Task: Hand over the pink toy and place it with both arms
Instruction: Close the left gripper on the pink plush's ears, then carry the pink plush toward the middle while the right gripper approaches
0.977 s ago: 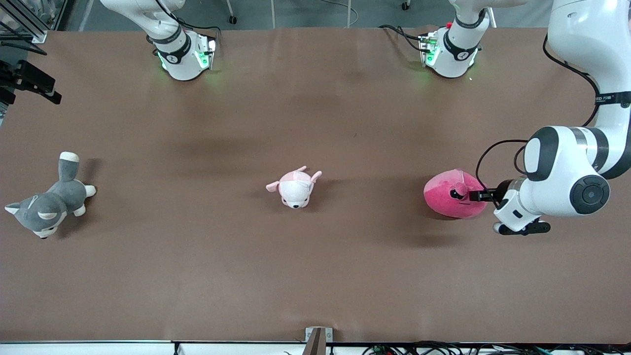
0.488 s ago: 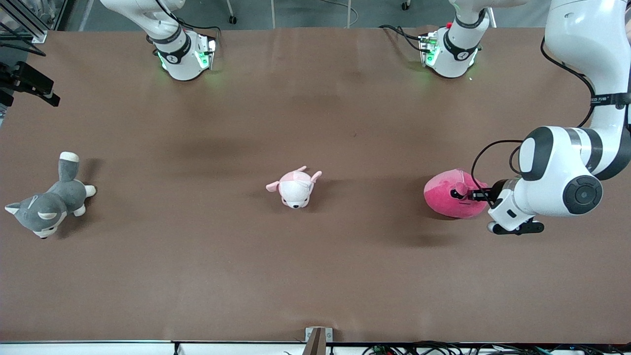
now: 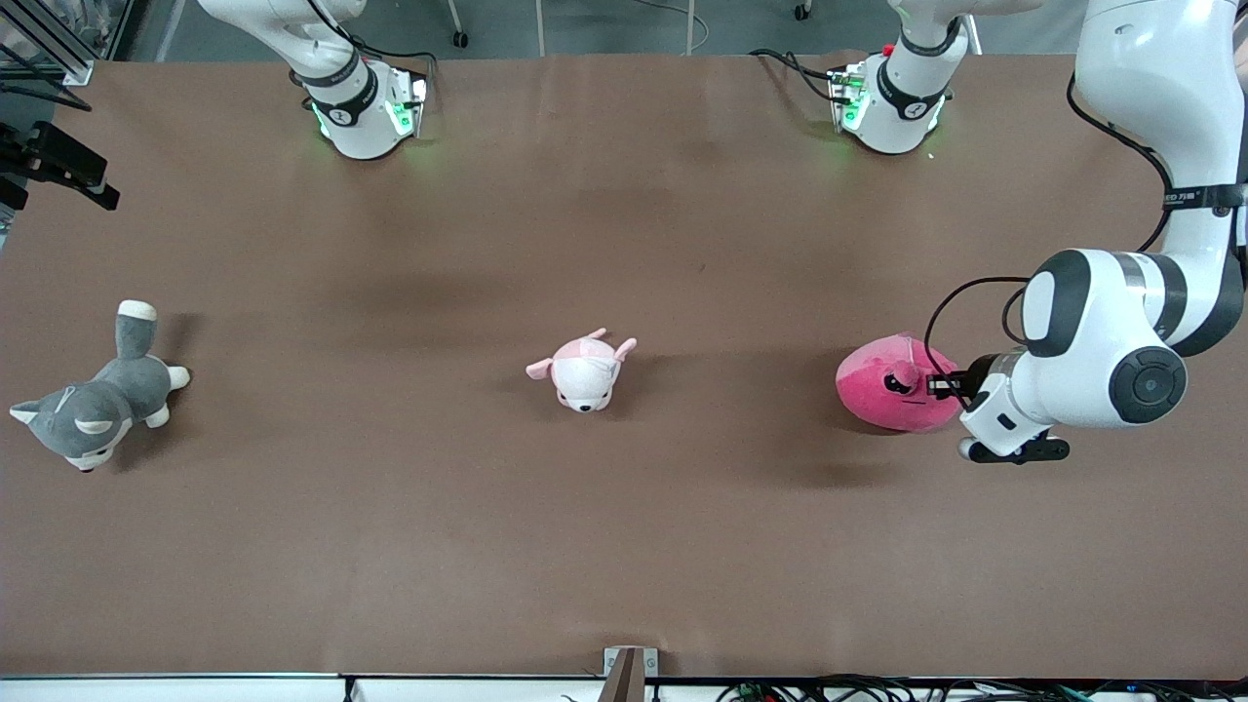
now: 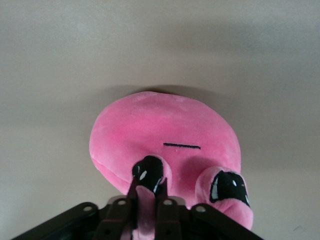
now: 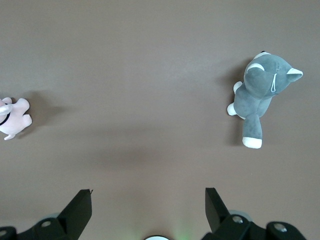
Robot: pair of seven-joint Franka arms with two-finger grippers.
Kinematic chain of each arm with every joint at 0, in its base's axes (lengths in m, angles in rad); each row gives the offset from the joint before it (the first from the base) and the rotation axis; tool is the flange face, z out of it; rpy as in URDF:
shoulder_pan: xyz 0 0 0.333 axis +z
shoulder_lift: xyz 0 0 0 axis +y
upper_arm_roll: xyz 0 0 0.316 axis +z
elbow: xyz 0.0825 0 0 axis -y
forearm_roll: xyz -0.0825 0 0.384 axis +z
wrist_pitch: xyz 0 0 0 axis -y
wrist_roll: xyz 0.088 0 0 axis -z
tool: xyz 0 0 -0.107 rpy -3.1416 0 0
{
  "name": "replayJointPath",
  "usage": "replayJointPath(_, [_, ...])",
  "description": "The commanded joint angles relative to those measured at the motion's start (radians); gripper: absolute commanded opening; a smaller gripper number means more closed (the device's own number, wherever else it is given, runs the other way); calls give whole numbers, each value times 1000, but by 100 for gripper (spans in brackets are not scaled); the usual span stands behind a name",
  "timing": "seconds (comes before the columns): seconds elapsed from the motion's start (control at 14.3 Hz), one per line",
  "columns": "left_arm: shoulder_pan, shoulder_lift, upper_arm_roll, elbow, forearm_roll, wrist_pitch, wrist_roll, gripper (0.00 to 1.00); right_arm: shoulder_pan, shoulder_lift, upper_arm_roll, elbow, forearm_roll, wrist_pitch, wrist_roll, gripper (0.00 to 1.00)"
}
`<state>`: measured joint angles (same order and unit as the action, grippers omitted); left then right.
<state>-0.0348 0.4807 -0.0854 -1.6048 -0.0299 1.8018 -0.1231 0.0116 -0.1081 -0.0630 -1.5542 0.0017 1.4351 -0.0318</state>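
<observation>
- The pink toy (image 3: 892,385) lies on the desk (image 3: 624,546) toward the left arm's end, so it is reached by that arm first.
- The left pincer (image 3: 933,387) is clamped on a bump of the toy for lifting.
- The right pincer (image 5: 148,207), spread wide, waits high over the desk.
- Toy look: round hot-pink plush, dark sleepy eyes, thin line mouth.

The round hot-pink plush blob toy (image 3: 892,400) (image 4: 165,142) with dark sleepy eyes and a thin black line mouth is lying at centre-right of the front frame on the brown counter (image 3: 624,536), one small bump sticking up.
</observation>
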Motion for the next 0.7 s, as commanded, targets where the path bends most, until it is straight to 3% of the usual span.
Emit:
replayJointPath(0.0, [6,-17,-7,2,-39,1,-7,1,-21,-5,11,-4,9,-1,-7,100])
replayJointPath(0.21, [3,-57,-14,23,-56,-4,-4,0,-22,10,11,-3,8,8,-7,100])
replayJointPath(0.42, [-2,-79,-42,142,-152,-125,-62,0,-25,50,9,-3,3,16,-8,100])
replayJointPath(0.63, [-4,-82,-143,219,-211,-154,-220,0,-38,119,8,-3,0,50,-10,100])
